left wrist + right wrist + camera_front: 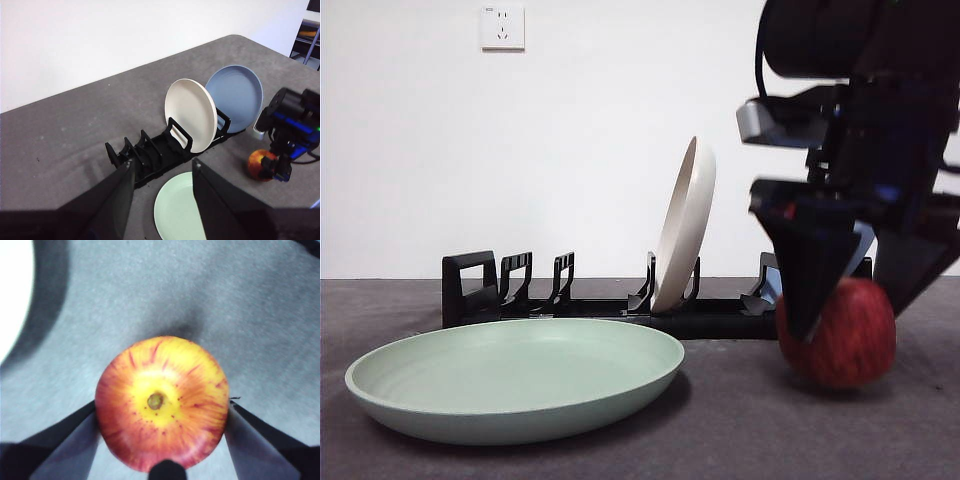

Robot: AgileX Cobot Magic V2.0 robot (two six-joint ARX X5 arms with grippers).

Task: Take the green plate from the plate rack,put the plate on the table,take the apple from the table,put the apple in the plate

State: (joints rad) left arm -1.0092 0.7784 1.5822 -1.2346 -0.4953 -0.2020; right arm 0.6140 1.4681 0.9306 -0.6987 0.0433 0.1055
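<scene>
Broadly, the dark grey speckled bench carries one long black plastic plate rack, lying crosswise along the wall. One pale mint-green matte plate lies flat before it; one cream-white plate stands racked (a blue one behind). One red, yellow-streaked apple, stem up, rests between the right claw jaws, contact unclear. The left claw hovers part open, holding nothing.

The right gripper hides part of the apple in the front view. The green plate is cut off at the left wrist picture's edge.
</scene>
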